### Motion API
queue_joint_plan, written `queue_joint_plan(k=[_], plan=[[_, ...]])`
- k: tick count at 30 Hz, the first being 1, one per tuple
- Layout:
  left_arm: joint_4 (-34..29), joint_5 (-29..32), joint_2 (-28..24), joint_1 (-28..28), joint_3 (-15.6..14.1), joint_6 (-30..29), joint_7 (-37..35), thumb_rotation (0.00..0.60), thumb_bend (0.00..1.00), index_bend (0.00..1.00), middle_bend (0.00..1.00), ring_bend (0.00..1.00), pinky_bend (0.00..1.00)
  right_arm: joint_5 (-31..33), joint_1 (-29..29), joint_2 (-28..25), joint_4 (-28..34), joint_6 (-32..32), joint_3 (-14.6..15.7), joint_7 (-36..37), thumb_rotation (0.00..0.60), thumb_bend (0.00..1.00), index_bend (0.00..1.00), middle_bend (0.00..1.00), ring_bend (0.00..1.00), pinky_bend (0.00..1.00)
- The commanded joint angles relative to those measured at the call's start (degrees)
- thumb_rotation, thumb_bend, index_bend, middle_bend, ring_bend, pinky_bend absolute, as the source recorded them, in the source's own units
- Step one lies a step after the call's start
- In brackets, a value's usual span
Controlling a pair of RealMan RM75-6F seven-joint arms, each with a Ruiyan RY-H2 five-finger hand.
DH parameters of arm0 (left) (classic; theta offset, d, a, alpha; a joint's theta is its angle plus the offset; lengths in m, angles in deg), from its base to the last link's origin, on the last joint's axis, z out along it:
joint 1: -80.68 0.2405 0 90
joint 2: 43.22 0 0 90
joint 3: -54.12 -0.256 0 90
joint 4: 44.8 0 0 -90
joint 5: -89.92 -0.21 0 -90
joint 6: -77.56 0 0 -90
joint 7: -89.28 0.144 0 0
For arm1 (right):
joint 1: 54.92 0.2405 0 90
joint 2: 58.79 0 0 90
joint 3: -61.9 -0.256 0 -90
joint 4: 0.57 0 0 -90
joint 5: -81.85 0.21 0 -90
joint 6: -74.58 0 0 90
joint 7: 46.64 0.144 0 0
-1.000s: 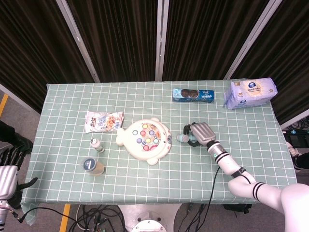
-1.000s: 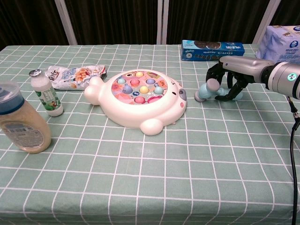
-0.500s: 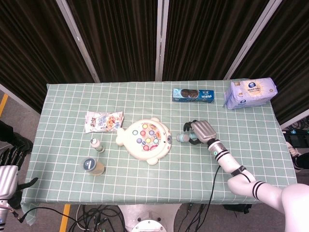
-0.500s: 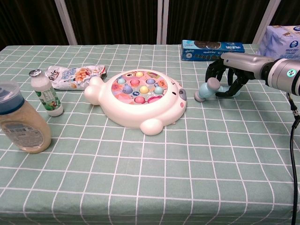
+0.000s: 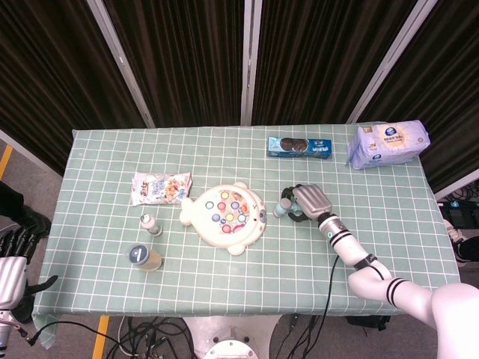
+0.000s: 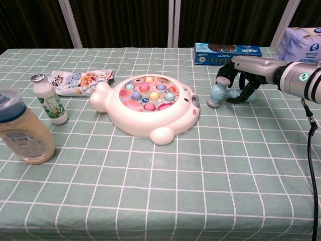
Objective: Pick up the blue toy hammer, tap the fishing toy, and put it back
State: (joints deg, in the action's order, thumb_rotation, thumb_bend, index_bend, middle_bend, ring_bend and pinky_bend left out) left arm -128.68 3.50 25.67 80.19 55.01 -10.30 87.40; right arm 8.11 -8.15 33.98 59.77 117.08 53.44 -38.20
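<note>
Head view: right hand (image 5: pixel 310 202) curled round blue toy hammer (image 5: pixel 283 207), toward right half of surface (image 5: pixel 105 161), just beside fishing toy (image 5: pixel 224 215). Left hand (image 5: pixel 13 262) off surface's left edge, holding nothing, fingers loosely apart. Cookie box (image 5: pixel 299 146) near far edge behind hammer.

Chest view: right hand (image 6: pixel 239 80) grips hammer (image 6: pixel 217 95) by handle; head rests on cloth. Risks: shallow grip lets hammer twist or slip on swing; hard tap could shove fishing toy (image 6: pixel 148 104) toward snack pack (image 6: pixel 80 81) and small bottle (image 6: pixel 46 99); head may catch toy's rim.
</note>
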Motion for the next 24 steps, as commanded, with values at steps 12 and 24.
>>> queue_joint_plan(k=[12, 24], plan=[[0.1, -0.1, 0.0, -0.2, 0.2, 0.0, 0.1, 0.600, 0.00, 0.17, 0.09, 0.00, 0.00, -0.1, -0.6, -1.8, 2.2, 0.0, 0.1, -0.8, 0.600, 0.15, 0.22, 0.29, 0.18, 0.26], [2.0, -0.3, 0.8, -0.2, 1.0, -1.4, -1.3, 0.600, 0.00, 0.17, 0.09, 0.00, 0.00, 0.1, -12.5, -17.8, 23.7, 18.7, 1.6, -12.4, 0.600, 0.09, 0.05, 0.14, 0.03, 0.06]])
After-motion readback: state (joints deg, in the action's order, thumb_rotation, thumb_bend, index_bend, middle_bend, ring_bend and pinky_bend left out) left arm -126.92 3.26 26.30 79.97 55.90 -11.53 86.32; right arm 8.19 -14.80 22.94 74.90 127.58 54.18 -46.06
